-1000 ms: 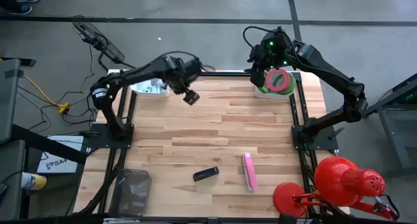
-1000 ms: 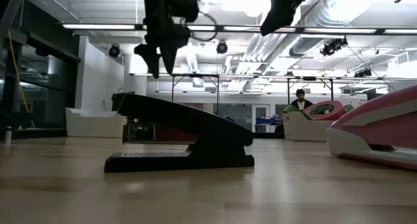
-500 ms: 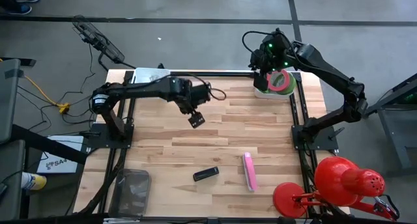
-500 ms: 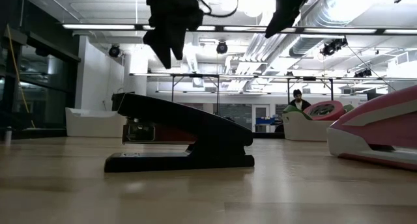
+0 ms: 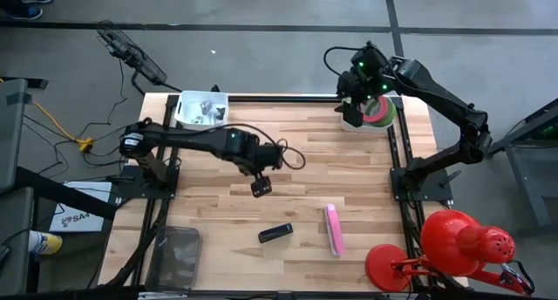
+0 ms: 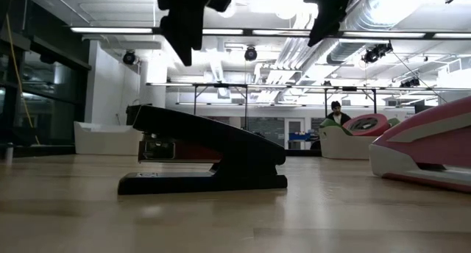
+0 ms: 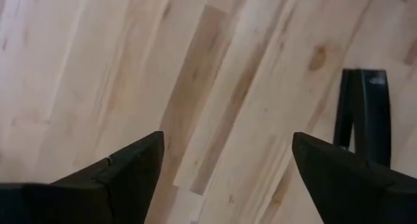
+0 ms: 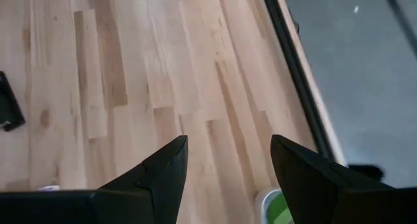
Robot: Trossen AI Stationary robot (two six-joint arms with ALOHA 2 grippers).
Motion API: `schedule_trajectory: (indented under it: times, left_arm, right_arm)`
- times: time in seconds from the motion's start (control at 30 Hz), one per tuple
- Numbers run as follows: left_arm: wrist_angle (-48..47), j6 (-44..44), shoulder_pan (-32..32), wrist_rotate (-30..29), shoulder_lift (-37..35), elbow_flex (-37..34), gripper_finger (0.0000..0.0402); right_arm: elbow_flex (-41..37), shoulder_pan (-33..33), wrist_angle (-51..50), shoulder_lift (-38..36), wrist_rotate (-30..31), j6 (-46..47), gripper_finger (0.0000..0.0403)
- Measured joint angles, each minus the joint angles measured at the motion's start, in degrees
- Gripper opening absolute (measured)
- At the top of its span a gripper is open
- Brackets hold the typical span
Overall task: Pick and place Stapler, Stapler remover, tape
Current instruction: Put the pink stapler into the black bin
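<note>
Jaws of the left gripper (image 5: 259,187) spread wide and empty, fingers (image 7: 117,175) far apart over bare wood in the left wrist view, with the dark end of the black stapler (image 7: 365,116) showing beyond them. Black stapler (image 5: 275,234) lying flat on the table (image 5: 218,204) toward the near edge, below and a little right of that gripper in the high view, well apart from it. Just right of it, the pink stapler (image 5: 332,229), lying lengthwise, near but not touching. Left arm stretched well above the table from its base at the table's left side, reaching diagonally toward the middle, wrist bent down. At the far left corner, a white bin (image 5: 200,109) with small pale items inside, too small to tell. At the far right corner, the pink and green tape roll (image 5: 381,109) in a white container (image 5: 350,121). Right gripper (image 5: 356,91) held high beside that container, jaws likewise parted with nothing between, arm folded in from the right post. Red desk lamp (image 5: 453,243) beyond the near right corner.
</note>
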Motion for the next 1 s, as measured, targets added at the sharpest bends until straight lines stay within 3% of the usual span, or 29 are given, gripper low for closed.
schedule_trajectory:
  times: [0.23, 0.43, 0.73, 1.0]
  left_arm:
    - [0.7, 2.8, -2.3, -7.0, 1.2, 0.0, 0.0338]
    - [1.8, 3.2, -2.2, -10.5, 2.5, 0.1, 0.0338]
    - [1.8, 4.7, -2.2, -11.8, 4.3, 0.0, 0.0337]
    - [2.7, 8.8, -2.2, -12.2, 5.0, 0.0, 0.0337]
  right_arm:
    - [-1.1, 1.1, -5.1, -0.2, -0.6, 8.1, 0.0210]
    - [-11.7, 5.6, -6.3, -3.7, -0.6, 15.9, 0.0210]
    - [-29.2, 17.3, 1.6, -10.6, 1.6, 44.0, 0.0210]
    - [-37.8, 30.2, 9.0, -11.1, 2.5, 68.7, 0.0210]
